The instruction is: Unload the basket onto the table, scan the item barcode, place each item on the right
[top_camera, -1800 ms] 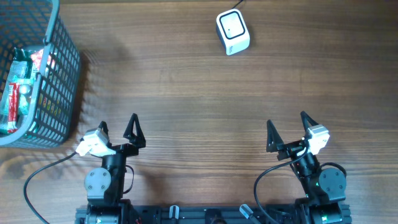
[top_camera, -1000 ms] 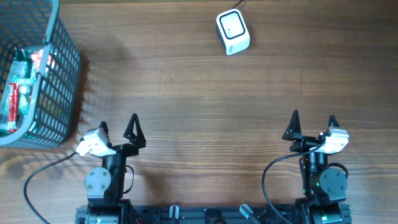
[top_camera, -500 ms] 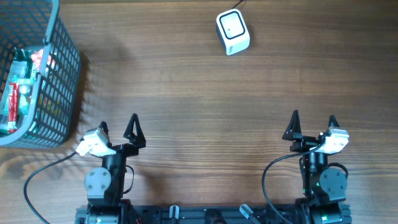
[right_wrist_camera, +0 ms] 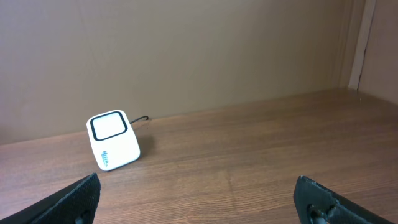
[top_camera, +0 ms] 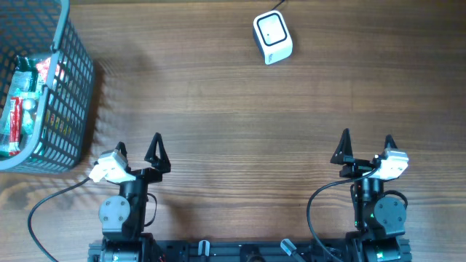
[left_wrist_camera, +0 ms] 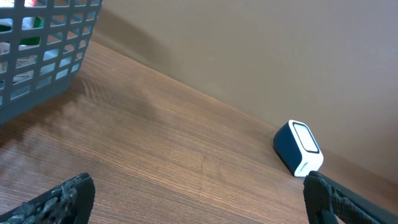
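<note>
Starting far left: a blue grid basket (top_camera: 73, 87) sits on the wooden table (top_camera: 218, 109), cut off by the left edge of the overhead view. Packaged items (top_camera: 20, 109) lie inside it, with red, green and white wrappers showing through the mesh. Any barcode is too small to make out. The left gripper (top_camera: 138, 143) sits at the near edge, just right of the basket's near corner and not touching it. Its jaws are spread wide with nothing in them. The left wrist view shows its black fingertips (left_wrist_camera: 59, 199) at the bottom corners with only wood between. That view also has the basket wall at top left and the scanner (left_wrist_camera: 298, 148) at far right, near the back wall (left_wrist_camera: 249, 50). In the overhead view the scanner is at the far side of the table, a bit right of centre, well apart from both arms and from the basket. It has a white body and a dark-framed square window facing up, and it sits turned at a slight angle to the table edge. Its cable (top_camera: 280, 6) runs off the top of the frame. The right gripper (top_camera: 366, 136) is at the near edge on the right, pointing straight away from its base. Its jaws are fully apart and hold nothing. The right wrist view shows its fingertips at the lower corners with wood between them. The scanner lies ahead and to the left there, its window tilted toward the camera and its cable trailing toward the back wall.
</note>
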